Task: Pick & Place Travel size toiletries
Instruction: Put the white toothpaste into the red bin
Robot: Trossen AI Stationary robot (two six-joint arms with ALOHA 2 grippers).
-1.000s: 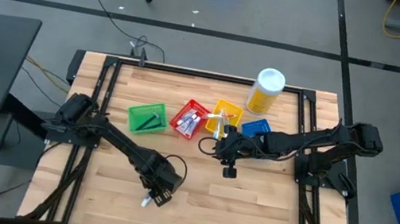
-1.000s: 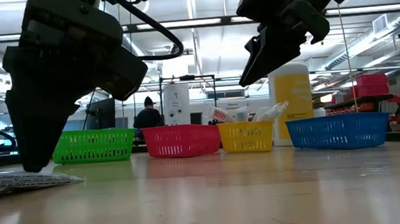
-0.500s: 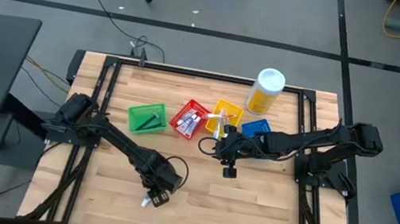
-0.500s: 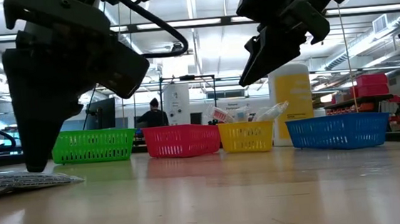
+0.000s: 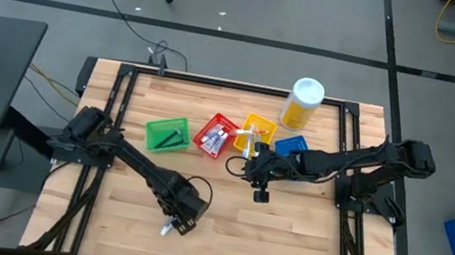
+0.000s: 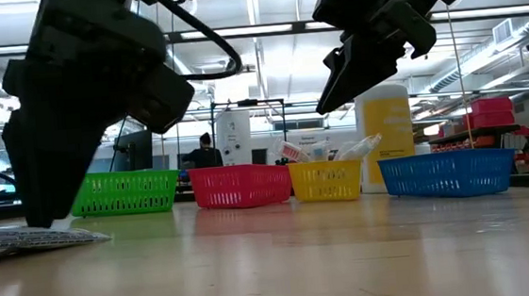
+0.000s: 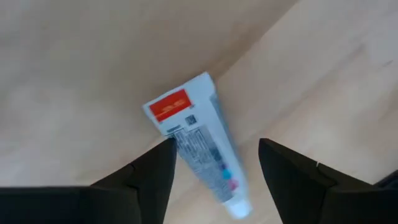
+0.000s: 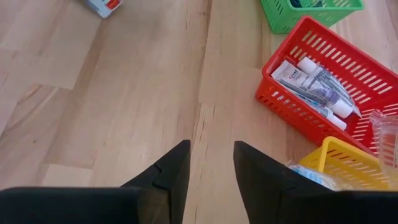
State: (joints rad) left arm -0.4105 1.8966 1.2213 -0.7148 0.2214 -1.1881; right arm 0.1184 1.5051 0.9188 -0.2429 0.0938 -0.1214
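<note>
Wooden table (image 5: 301, 240) bears one stray toothpaste tube (image 7: 198, 140), framed by the released left pincer (image 7: 214, 165). Closing on it seems next. Right pincer (image 8: 211, 163) waits, released, near the red bin (image 8: 323, 87).

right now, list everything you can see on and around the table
toothpaste tube: one, white with a red end, flat on the wood between the left gripper's fingers
green bin: one, holds a black item
red bin: one, holds several white tubes
yellow bin: one, holds clear-packed items
blue bin: one, contents not visible
bottle: one, yellow with white cap, behind the bins
person: one, dark top, in the room behind
left gripper: open, low over the tube near the front
right gripper: open, raised in front of the bins
</note>
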